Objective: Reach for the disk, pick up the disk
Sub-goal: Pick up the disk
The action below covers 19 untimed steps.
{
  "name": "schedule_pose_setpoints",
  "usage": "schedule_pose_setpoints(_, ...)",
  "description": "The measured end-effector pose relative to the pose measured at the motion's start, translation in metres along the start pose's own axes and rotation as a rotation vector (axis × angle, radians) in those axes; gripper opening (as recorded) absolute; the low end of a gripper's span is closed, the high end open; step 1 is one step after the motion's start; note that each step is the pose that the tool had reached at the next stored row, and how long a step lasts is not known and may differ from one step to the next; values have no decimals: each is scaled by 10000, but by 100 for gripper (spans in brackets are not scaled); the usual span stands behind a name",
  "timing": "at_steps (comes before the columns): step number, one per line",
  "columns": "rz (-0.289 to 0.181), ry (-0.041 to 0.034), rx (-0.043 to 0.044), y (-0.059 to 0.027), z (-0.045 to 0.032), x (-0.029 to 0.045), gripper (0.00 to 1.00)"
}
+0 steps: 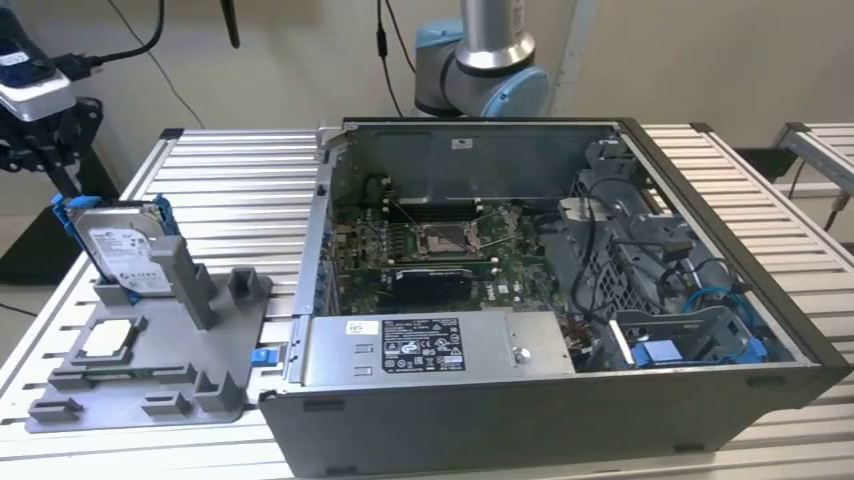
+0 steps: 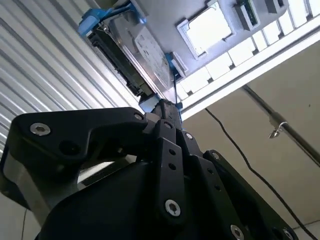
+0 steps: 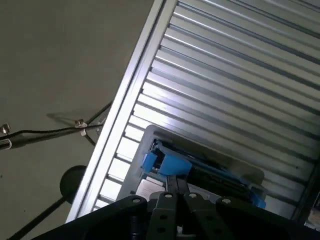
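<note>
On the grey stand (image 1: 214, 385), upright silver disk (image 1: 120, 248), white-labelled, blue-railed; claw (image 1: 63, 190) at its top, grip unclear

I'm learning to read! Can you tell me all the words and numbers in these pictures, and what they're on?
White label on the disk: black print, too small to read.
Black and white label on the silver box in the computer case: too small to read.
Small white sticker on the case's back wall: too small to read.
None of the text is clear enough to quote.
</note>
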<state>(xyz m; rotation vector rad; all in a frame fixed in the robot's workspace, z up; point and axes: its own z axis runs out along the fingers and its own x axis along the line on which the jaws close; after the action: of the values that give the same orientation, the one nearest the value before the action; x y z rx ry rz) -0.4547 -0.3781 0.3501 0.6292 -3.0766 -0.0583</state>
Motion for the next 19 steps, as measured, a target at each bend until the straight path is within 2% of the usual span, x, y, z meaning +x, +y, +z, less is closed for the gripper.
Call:
schedule_pose_setpoints(13,-2493,-30,42,0,0,0,0)
schedule_pose_setpoints(19,-3587,-8,47,0,4,0,0)
